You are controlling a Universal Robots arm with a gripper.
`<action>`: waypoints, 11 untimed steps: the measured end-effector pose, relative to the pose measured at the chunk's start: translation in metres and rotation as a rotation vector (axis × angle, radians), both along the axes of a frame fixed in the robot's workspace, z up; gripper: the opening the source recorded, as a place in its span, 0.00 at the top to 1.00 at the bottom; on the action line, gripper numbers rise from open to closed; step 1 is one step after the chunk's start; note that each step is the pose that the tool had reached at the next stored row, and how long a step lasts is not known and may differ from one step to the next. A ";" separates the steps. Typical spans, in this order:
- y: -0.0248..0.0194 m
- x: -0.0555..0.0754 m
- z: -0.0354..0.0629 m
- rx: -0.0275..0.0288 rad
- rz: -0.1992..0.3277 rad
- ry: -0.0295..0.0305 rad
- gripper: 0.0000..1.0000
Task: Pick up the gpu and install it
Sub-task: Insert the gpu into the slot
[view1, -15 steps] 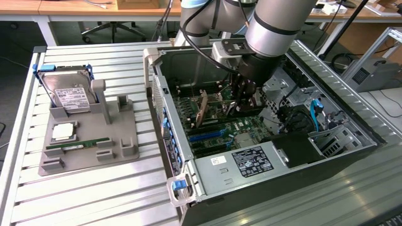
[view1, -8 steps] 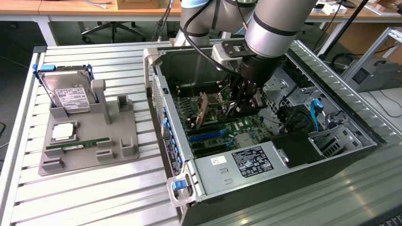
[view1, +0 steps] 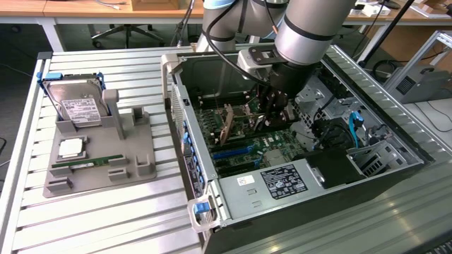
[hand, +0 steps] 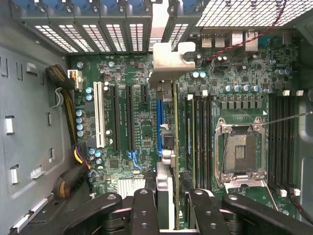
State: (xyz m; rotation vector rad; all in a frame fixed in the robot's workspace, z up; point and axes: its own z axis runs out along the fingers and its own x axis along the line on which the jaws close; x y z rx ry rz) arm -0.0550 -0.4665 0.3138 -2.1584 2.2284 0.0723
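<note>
1. Down inside the open computer case (view1: 211, 153), the gripper (view1: 272, 114) pinches the gpu (hand: 166, 122) edge-on between its fingers (hand: 145, 208).
2. Card hangs upright just above the motherboard (hand: 132, 122), its silvery bracket (hand: 168, 61) toward the case's rear slots.
3. Beyond the case wall, a grey fixture (view1: 99, 159) carries the hard drive (view1: 78, 108) and the memory stick (view1: 88, 161).
</note>
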 end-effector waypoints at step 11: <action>0.0000 -0.004 -0.0010 0.0000 0.000 0.0000 0.70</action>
